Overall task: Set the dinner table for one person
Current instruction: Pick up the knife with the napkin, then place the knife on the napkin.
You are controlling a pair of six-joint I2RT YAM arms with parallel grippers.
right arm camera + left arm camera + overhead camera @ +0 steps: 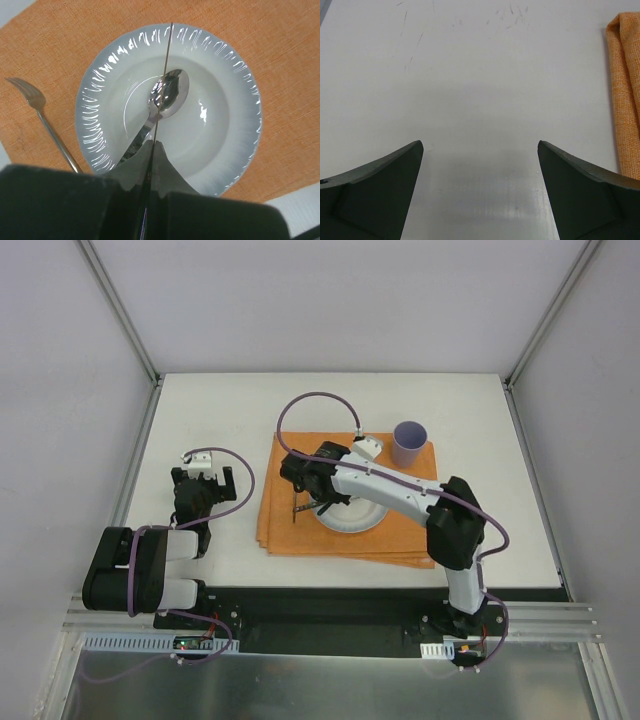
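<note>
The left tool point(480, 145), spread wide and empty, is held over the large flat white desk point(470, 75). Farther out, a thin steel knife point(167, 55) is clamped tight in the right tool point(152, 146) above the white fluted plate point(95, 115); it is best laid flat on the orange cloth placemat point(280, 50) alongside.

No readable text, label, brand, number or sign anywhere: plain white dinner table point(470, 75), plain orange placemat point(285, 55), unmarked white plate point(242, 125), unmarked purple cup point(409, 443) at the far right.
</note>
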